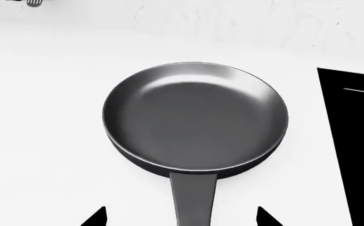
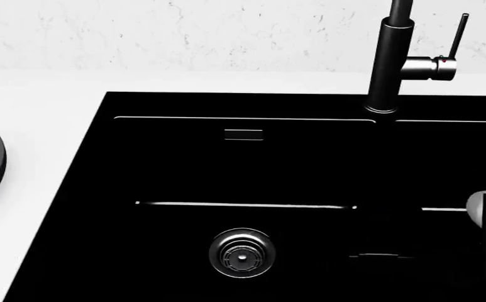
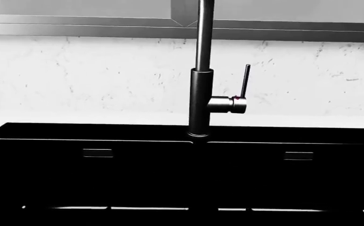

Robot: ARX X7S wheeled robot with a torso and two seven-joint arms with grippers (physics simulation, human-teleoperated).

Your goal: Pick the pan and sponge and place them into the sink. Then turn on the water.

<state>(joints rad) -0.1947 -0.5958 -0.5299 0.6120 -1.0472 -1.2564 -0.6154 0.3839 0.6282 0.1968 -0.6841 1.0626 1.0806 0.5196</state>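
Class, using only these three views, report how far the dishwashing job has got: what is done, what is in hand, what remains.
Done: nothing visible. The pan sits on the white counter beside the sink.
In hand: the open left gripper straddles the pan's handle, not gripping.
Left: pan into the sink; the sponge, not in view; the faucet lever stands upright and no water runs.

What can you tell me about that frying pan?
The pan is round, shallow and dark grey, metal by its look, with a glossy inside and a darker rim. It is empty. One flat handle sticks out from it. It sits upright on the white counter, left of the black sink, not in it. Nothing grips it.
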